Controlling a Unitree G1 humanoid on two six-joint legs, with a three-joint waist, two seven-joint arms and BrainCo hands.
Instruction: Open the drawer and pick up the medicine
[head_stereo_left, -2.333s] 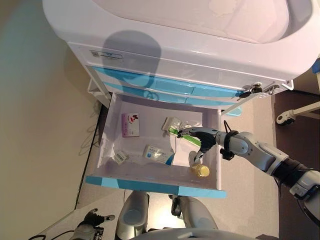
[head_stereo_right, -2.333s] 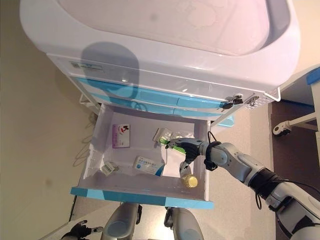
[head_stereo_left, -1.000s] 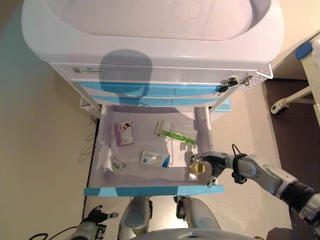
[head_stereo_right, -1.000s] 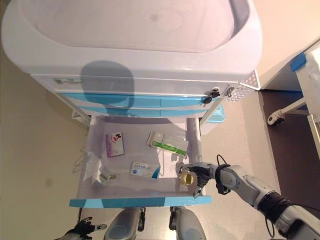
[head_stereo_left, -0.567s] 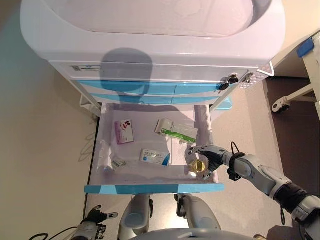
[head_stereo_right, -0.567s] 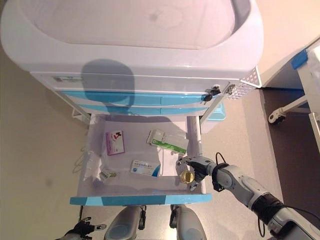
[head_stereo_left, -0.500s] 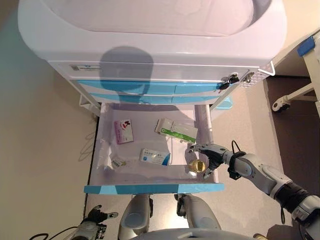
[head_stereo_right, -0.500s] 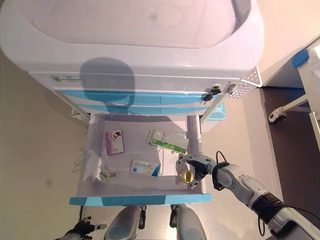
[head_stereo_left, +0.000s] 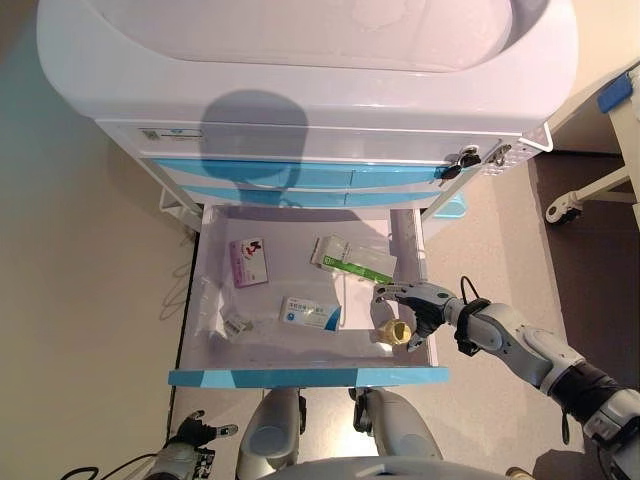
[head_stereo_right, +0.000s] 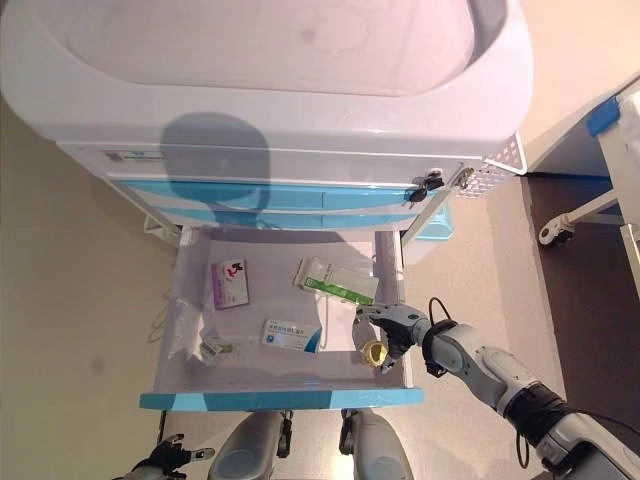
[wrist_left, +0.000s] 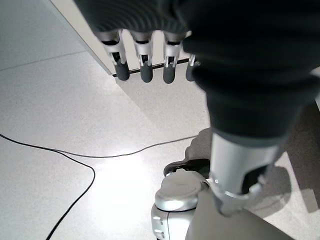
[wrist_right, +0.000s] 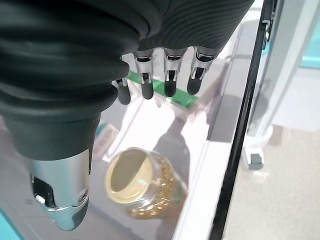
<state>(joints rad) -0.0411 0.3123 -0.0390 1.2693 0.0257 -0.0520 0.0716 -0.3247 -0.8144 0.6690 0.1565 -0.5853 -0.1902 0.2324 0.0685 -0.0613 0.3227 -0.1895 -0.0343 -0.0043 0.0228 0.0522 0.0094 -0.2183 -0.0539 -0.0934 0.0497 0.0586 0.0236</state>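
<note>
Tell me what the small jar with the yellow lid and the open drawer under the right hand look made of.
Small jar with the yellow lid: clear glass or hard plastic, since golden contents show through its wall; the lid looks like smooth matte plastic. Open drawer: apparently moulded plastic, with glossy white walls and floor and a light blue front edge. The right hand hangs open above the jar.

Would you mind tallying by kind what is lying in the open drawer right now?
Flat cartons: 3 (pink-and-white box, green-striped box, blue-and-white box)
Small jars with yellow lid: 1 (jar, under the right hand)
Small packets at the left side: 1 (small packet)
Total: 5
</note>
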